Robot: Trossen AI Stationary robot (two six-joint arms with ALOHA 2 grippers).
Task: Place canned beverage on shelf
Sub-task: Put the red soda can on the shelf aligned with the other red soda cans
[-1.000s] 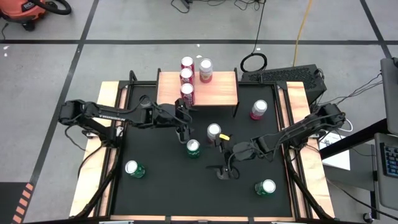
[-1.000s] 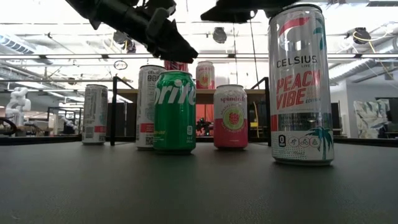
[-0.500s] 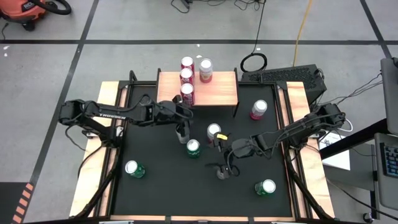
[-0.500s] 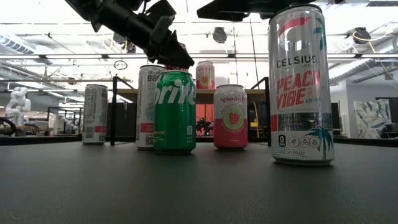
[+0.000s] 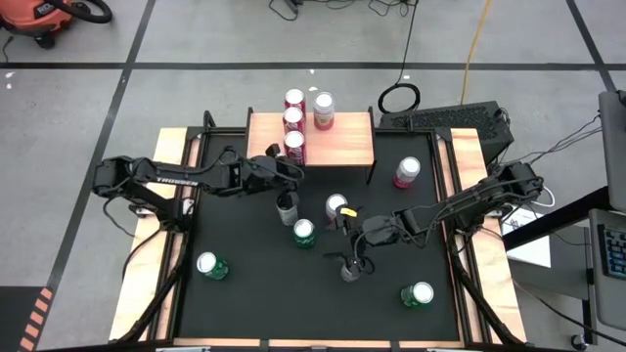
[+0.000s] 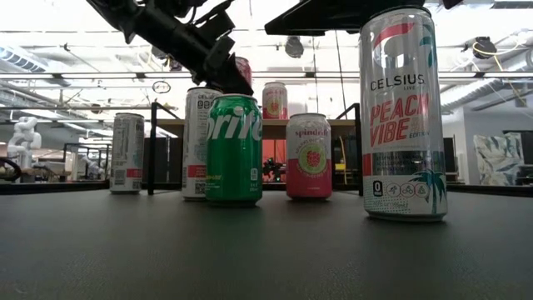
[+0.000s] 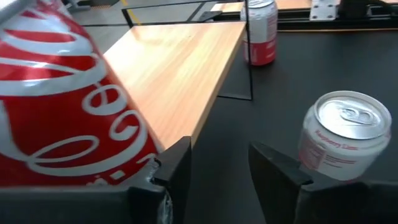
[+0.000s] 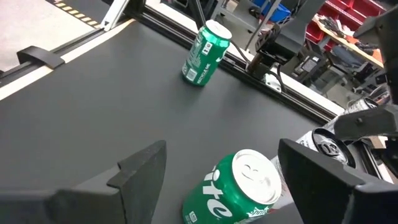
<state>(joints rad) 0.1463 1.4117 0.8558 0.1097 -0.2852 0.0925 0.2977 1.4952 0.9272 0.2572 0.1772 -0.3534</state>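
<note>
1. Left gripper (image 7: 221, 152) has narrowed from wide over the last second. Nothing sits between its fingers. It hangs at the front edge of the shelf (image 7: 180, 62), beside the Coke can (image 7: 62, 106) standing there.
2. Right gripper (image 8: 222, 149) has crept toward the Sprite can (image 8: 239, 190). Its jaws are wide and empty, with the can just ahead of them.
3. The Sprite can stands upright mid-desk, well short of the shelf.
4. My read: the left arm is done and clearing, and the right is lining up the next pick. No grasp yet.

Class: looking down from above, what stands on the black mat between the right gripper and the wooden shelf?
The high view shows one white, silver-topped can standing on the mat between the right gripper and the shelf.
</note>
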